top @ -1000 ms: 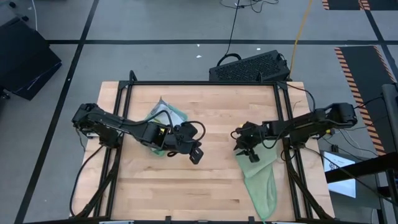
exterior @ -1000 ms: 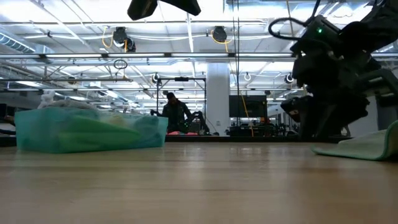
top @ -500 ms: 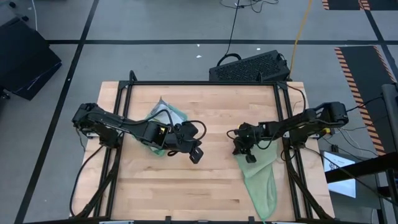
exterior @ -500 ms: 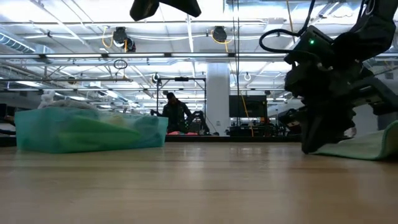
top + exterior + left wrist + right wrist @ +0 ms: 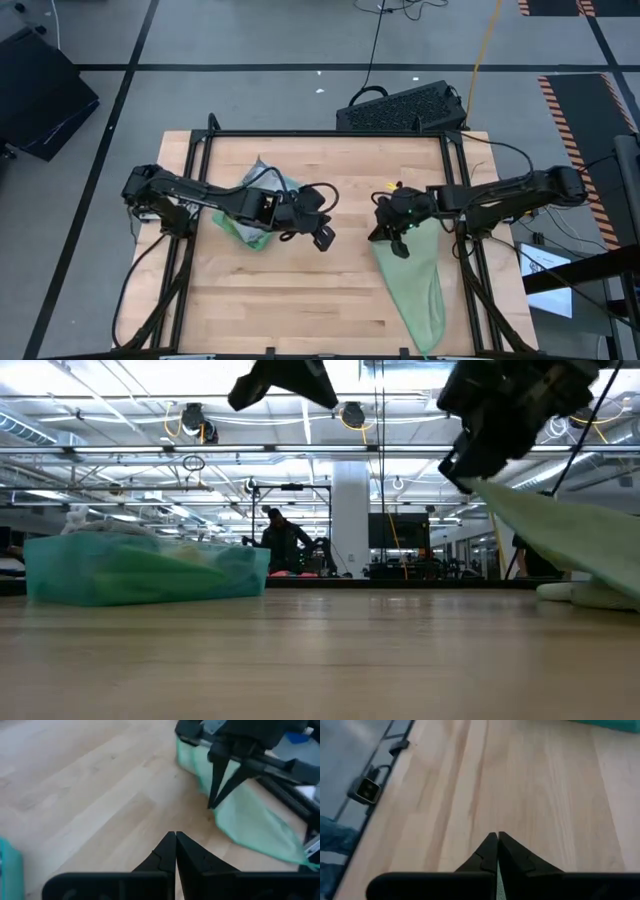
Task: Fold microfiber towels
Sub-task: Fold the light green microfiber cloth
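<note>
A pale green microfiber towel [image 5: 415,285] lies at the table's right, its far end raised; my right gripper [image 5: 393,240] is shut on that end. In the low view the towel [image 5: 560,530] slants down from the gripper [image 5: 470,460] to the tabletop. A teal-green bin with cloths in it rests on the wood at the left; in the low view it [image 5: 140,570] sits on the tabletop. My left gripper [image 5: 322,238] hovers shut over the table's middle, touching nothing, and its wrist view shows the closed fingertips [image 5: 175,837]. My right gripper pinches the pale green towel's far end [image 5: 487,487] between its two fingers, which slant downward from the right. A sliver of cloth [image 5: 498,882] shows between them; how many layers, I cannot tell. The held end is lifted clear, and the towel's near end [image 5: 590,595] stays on the table.
A black ridged box [image 5: 405,108] sits beyond the far edge. Dark frame rails [image 5: 455,190] run along the table's left and right sides. Bare wood [image 5: 320,290] spreads across the middle and near part. A person [image 5: 282,540] shows far off in the room.
My right gripper has shut on the pale green towel's far end and gone up with it. That end is now lifted off the wood and the cloth slants down from the fingers, while its near end has stayed on the table. My left gripper has drifted slightly toward the right.
</note>
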Motion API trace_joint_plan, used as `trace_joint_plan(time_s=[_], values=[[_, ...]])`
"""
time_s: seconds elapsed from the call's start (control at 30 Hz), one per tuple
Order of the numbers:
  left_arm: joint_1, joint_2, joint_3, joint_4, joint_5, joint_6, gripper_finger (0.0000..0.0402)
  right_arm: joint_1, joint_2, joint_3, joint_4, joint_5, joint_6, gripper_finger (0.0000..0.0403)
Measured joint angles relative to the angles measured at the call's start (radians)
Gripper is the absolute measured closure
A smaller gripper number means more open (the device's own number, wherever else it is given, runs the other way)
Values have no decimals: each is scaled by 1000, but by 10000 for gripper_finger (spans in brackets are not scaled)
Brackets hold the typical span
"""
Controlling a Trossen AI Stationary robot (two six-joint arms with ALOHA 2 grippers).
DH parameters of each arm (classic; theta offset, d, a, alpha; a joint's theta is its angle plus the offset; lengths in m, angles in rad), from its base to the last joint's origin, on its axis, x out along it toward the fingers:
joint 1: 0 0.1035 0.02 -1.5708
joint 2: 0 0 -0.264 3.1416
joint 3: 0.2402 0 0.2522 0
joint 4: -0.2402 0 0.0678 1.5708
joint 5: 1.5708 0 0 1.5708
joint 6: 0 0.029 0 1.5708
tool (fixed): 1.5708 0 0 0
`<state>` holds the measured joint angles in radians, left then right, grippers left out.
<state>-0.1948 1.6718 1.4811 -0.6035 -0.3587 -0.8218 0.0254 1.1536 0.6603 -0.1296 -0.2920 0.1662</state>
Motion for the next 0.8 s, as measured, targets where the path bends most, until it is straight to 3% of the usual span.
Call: trace_joint_plan(time_s=[0.23, 0.6, 0.8], values=[[29, 12, 0, 88, 27, 158, 366, 6, -9, 188, -240, 40, 48, 402], [91, 23, 0, 207, 51, 196, 198, -8, -9, 356, -317, 193, 111, 403], [98, 47, 1, 356, 122, 284, 151, -14, -9, 423, -314, 315, 152, 403]])
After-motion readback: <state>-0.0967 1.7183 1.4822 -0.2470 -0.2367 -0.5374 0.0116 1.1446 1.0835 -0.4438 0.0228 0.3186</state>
